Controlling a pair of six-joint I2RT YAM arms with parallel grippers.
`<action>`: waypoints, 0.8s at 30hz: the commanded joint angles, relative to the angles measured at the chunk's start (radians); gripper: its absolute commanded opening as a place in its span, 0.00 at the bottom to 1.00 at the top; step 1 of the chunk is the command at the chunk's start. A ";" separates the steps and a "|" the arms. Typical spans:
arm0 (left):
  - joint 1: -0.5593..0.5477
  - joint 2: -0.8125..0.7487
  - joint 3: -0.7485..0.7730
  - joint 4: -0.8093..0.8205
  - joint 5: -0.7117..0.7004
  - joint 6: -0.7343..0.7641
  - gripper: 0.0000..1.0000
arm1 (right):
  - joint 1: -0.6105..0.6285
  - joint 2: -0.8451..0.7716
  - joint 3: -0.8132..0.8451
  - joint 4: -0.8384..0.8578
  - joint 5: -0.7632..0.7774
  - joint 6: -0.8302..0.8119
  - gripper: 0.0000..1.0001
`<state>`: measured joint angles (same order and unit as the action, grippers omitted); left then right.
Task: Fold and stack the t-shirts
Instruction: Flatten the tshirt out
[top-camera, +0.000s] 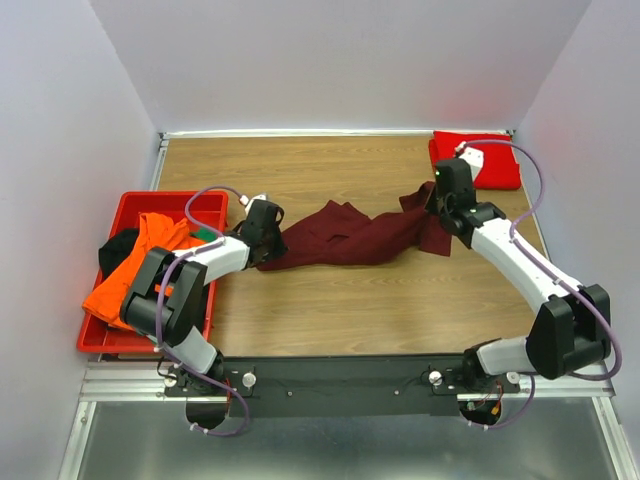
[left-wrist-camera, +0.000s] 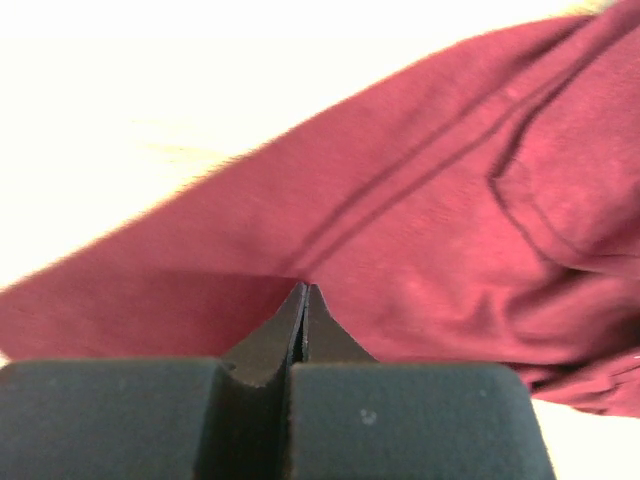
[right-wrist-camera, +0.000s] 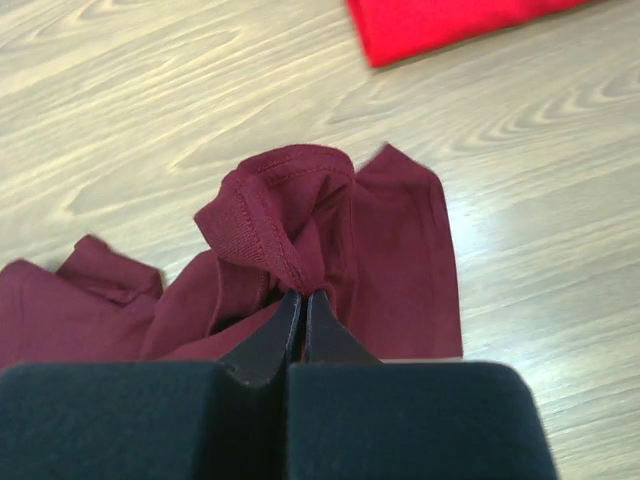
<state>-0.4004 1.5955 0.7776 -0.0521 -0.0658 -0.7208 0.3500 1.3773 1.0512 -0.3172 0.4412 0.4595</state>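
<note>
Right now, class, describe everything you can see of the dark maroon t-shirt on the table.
The maroon t-shirt is plain, soft knit cloth with stitched hems and seams. It is unfolded and stretched as a crumpled, twisted band across the middle of the wooden table. The left end effector is shut on its left end. The right end effector is shut on a bunched, hemmed edge at its right end. It lies apart from the folded red t-shirt in the far right corner.

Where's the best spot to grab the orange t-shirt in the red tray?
Pinch a bunched fold of the orange t-shirt toward the tray's far end, coming straight down from above. It lies crumpled inside the red tray, whose walls probably block a sideways approach, and its wrinkles give the jaws an edge to close on.
</note>
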 joint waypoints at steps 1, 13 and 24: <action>0.014 -0.028 -0.009 -0.005 -0.009 0.014 0.00 | -0.068 -0.026 0.010 -0.019 -0.056 -0.001 0.00; 0.005 -0.287 -0.122 -0.086 -0.046 0.009 0.40 | -0.083 -0.056 -0.055 -0.017 -0.254 0.022 0.53; -0.133 -0.252 -0.198 -0.072 -0.124 -0.060 0.41 | 0.097 -0.112 -0.115 -0.017 -0.300 0.060 0.57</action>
<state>-0.5091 1.3075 0.5621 -0.1276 -0.1253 -0.7601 0.3355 1.2736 0.9573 -0.3202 0.1658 0.4931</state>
